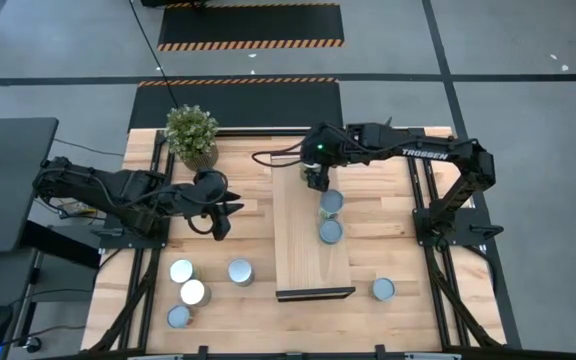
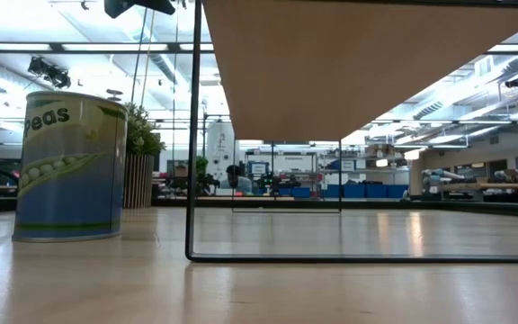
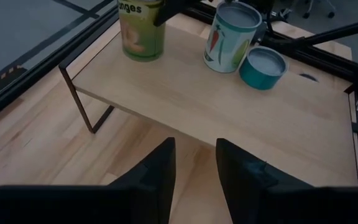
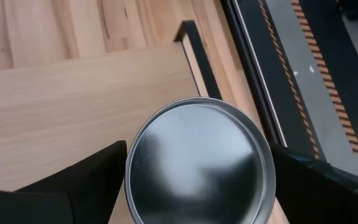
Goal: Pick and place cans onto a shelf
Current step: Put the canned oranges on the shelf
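The left gripper (image 1: 220, 212) is hovering over the table (image 1: 258, 225) left of the shelf (image 1: 313, 265), its fingers (image 3: 157, 171) standing slightly apart and holding nothing. Four cans are waiting on the table near the front left: one (image 1: 182, 271), one (image 1: 240, 271), one (image 1: 194, 293) and one (image 1: 178, 317).

On the shelf, cans are standing in a row toward the far end. The high view is showing two of them, (image 1: 331, 203) and (image 1: 330, 232); the left wrist view is showing a third, a green can, at the right gripper.

The right gripper (image 1: 317, 180) is sitting at the far end of the shelf, its fingers spread wide on either side of a can top (image 4: 199, 163); whether they are touching it cannot be told.

One more can (image 1: 383, 289) is waiting on the table right of the shelf. By this count, at least five cans are remaining.
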Robot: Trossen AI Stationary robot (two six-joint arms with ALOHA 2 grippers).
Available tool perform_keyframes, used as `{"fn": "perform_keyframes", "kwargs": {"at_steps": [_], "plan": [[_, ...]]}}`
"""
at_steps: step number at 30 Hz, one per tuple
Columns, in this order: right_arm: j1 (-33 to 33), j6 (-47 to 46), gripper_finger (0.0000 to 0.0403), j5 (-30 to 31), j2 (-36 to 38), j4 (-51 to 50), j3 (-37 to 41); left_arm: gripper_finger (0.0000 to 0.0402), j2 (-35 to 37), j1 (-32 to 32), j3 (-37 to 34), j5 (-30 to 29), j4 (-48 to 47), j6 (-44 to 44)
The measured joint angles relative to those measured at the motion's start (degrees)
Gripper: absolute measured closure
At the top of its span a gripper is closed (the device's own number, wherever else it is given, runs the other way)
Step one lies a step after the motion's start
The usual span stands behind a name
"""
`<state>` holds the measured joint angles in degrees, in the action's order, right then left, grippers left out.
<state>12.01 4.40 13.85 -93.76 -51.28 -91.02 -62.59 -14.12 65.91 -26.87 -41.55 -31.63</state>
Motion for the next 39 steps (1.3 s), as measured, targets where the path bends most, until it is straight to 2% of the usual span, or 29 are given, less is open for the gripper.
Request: {"fn": "perform_keyframes", "kwargs": {"at_steps": [12,21,30,39], "plan": [[0.9,-1.7,0.0031,0.0,1.4,-3.6,0.1,0.0280,0.0,0.0,0.0,0.0,0.0,1.2],[1.3,-1.4,0.0031,0.0,2.7,0.0,0.1,0.0280,0.0,0.6,0.0,0.0,0.8,1.2],[1.4,0.2,0.0031,-0.5,2.7,-5.3,0.1,0.0280,0.0,0.4,0.0,0.0,1.0,1.3],[2.4,2.7,0.0024,-3.7,2.0,-7.3,0.1,0.0280,0.0,0.4,0.0,0.0,1.0,1.2]]}}
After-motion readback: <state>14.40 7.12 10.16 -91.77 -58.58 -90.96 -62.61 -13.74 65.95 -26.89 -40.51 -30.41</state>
